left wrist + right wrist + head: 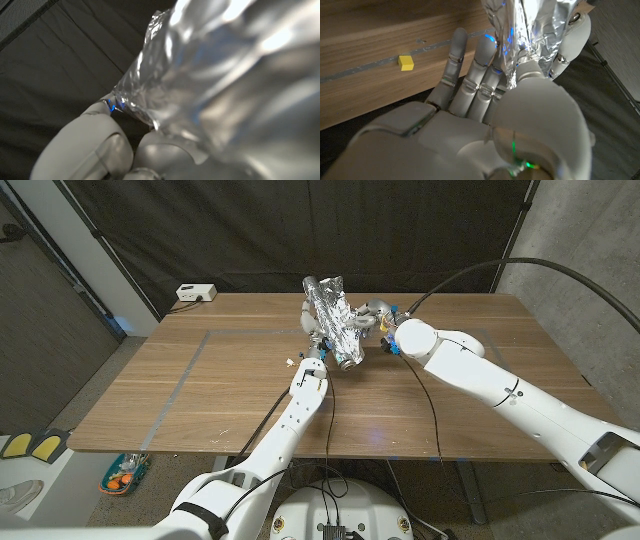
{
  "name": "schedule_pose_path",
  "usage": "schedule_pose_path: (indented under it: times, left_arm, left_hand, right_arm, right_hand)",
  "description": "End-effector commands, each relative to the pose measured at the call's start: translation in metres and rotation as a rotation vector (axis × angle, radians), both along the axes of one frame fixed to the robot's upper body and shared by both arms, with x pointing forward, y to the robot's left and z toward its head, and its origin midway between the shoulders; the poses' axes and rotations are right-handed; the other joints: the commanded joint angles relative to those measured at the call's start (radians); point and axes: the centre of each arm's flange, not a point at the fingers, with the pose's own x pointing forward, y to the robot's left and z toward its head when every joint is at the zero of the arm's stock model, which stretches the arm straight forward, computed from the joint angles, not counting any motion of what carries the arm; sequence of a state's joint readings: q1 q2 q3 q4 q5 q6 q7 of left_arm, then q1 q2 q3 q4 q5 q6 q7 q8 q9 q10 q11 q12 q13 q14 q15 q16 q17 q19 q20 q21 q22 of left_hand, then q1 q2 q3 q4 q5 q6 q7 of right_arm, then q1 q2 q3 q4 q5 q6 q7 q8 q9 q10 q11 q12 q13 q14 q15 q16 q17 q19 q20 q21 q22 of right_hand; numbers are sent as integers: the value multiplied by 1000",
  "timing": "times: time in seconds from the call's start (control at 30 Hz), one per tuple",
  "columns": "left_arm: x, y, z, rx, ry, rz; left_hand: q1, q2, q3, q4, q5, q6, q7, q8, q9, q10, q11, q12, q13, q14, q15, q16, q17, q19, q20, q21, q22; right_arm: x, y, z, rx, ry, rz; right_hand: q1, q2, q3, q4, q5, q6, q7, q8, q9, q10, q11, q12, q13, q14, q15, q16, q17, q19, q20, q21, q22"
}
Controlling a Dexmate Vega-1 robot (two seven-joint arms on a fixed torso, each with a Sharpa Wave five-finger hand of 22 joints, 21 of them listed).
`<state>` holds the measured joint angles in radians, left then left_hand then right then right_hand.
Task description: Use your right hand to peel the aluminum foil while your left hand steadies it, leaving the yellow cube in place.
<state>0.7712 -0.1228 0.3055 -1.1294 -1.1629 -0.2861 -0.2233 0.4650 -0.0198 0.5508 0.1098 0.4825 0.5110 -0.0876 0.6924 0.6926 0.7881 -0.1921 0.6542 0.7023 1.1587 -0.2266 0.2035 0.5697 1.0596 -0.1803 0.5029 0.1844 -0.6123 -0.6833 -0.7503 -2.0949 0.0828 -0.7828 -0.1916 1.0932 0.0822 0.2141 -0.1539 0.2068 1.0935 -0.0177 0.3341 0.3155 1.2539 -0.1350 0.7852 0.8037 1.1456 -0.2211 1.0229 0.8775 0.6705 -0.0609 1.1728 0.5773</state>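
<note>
The crumpled aluminum foil (333, 320) is held up above the back middle of the wooden table (200, 400). My left hand (316, 348) grips it from the left side; in the left wrist view the foil (225, 85) looms over my fingers (90, 145). My right hand (383, 326) reaches in from the right and pinches the foil (530, 30) between thumb and fingers (470, 75). The small yellow cube (406, 62) lies bare on the tabletop beside a grey tape line, apart from the foil and both hands.
A white box (195, 293) with a cable sits at the table's back left corner. Grey tape lines (185, 375) mark the left half of the table. Black cables (430, 405) hang from my right arm over the table. A dark curtain stands behind.
</note>
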Motion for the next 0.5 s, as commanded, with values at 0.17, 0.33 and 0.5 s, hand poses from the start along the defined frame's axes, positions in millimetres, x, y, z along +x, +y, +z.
schedule_pose_path:
  times: [0.17,0.33,0.5]
  left_arm:
    - [1,-3,0,-2,-71,-36]
    - [2,-5,0,-11,-117,-55]
    - [4,-7,1,-16,-159,-80]
  left_hand:
    - [73,-113,-59,-70,-89,-52,-24,-6,-3,-10,-11,-34,-64,-31,2,-28,-83,22,-2,-7,2]
    - [8,-179,-176,-70,-148,-135,-11,-55,-34,-86,1,-85,-111,-100,7,-23,-135,9,30,-37,-3]
    - [-80,-188,-371,-97,-183,-221,13,-145,-114,-176,33,-131,-150,-231,11,-28,-175,-20,87,-92,-5]
  right_arm:
    - [-5,4,-2,37,-64,-19]
    - [-7,4,-1,36,-75,-25]
    - [-8,3,0,41,-82,-25]
  right_hand:
    - [30,23,4,14,-2,10,9,10,19,4,-2,11,2,-6,-5,2,52,-10,-144,48,8]
    - [35,26,0,15,-4,13,13,10,21,13,-9,19,7,2,-4,1,65,-7,-145,67,9]
    - [42,30,-4,17,-6,22,18,10,18,18,-9,20,4,11,-4,-2,87,-5,-145,96,9]
